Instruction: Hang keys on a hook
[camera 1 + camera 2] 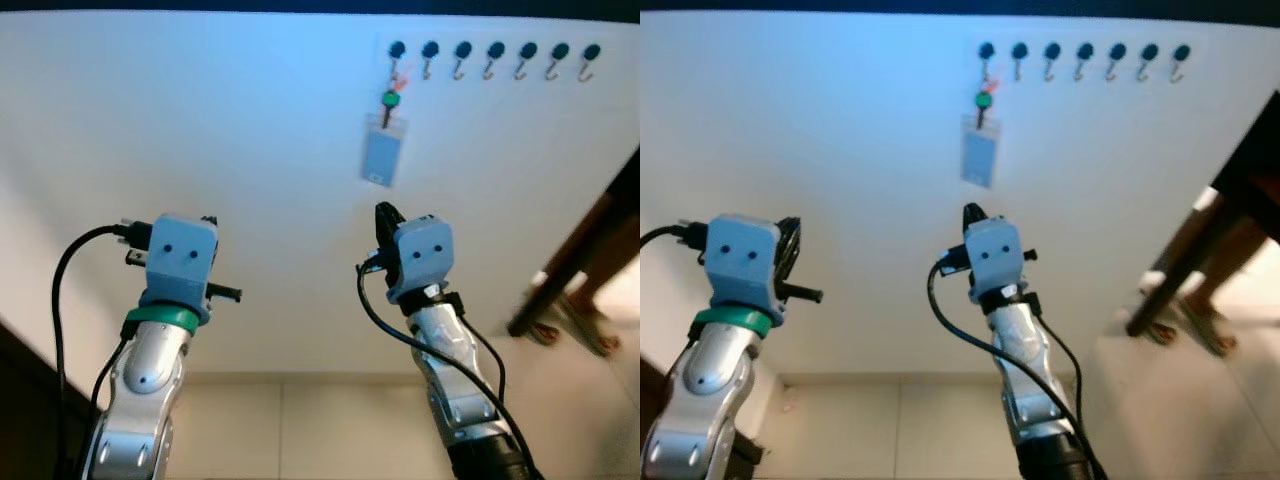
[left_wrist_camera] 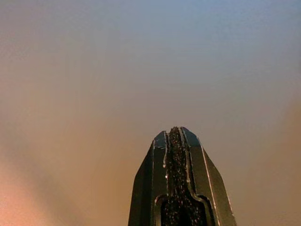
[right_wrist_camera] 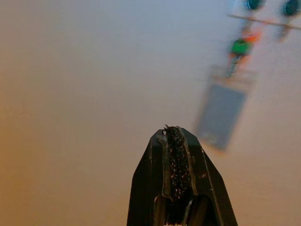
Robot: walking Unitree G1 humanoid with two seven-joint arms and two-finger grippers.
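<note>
Two arms were raised toward the white wall (image 1: 200, 130). I saw the right gripper (image 3: 177, 136) below the keys (image 1: 388, 100), apart from them, fingers pressed together on nothing. Left gripper (image 2: 176, 136) was well off to the left of the keys, likewise closed and empty. Seven hooks (image 1: 495, 52) ran in a row across the wall. Keys hung from the leftmost hook (image 1: 397, 51), long axis vertical, blue tag (image 1: 381, 152) lowest. Dark wooden furniture (image 1: 585, 250) stood right of the keys, over pale floor tiles (image 1: 300, 425).
</note>
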